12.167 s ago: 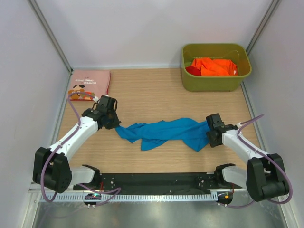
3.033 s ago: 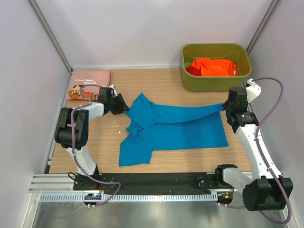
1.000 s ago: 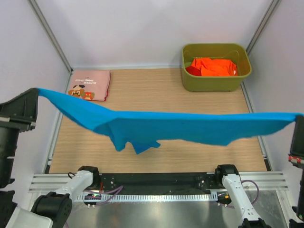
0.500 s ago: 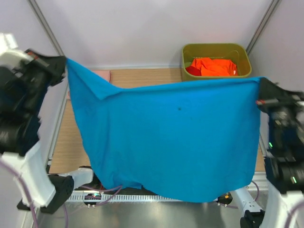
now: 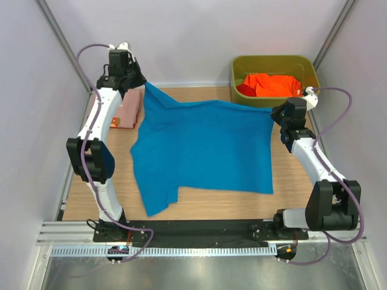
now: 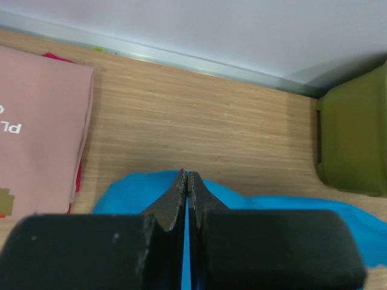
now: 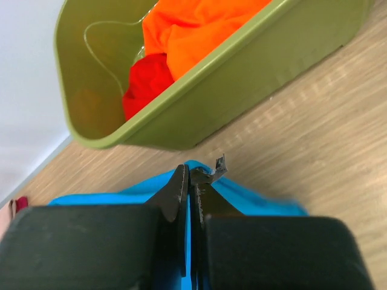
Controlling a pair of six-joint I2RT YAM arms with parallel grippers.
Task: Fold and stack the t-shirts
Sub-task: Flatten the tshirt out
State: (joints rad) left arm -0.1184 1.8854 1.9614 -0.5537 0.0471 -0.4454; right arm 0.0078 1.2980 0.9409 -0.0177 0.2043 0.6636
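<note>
- Pale wooden worktop (image 5: 205, 199) between white walls, seen from above: the blue t-shirt (image 5: 202, 145) lies spread across its middle, one sleeve trailing toward the near edge. The left hand (image 5: 134, 81) pinches the far-left corner of the blue t-shirt, and the right hand (image 5: 278, 115) pinches the far-right corner. A folded pink t-shirt (image 5: 128, 107) lies at the far left. An olive bin (image 5: 266, 107) at the far right holds an orange t-shirt (image 5: 272, 84) and a red t-shirt (image 5: 243, 89).
- Left wrist view: the black fingers (image 6: 175, 199) are pressed together on blue cloth. The pink t-shirt lies to the left and the bin to the right.
- Right wrist view: the fingers (image 7: 175, 193) are clamped on a blue edge, just in front of the bin's wall.
</note>
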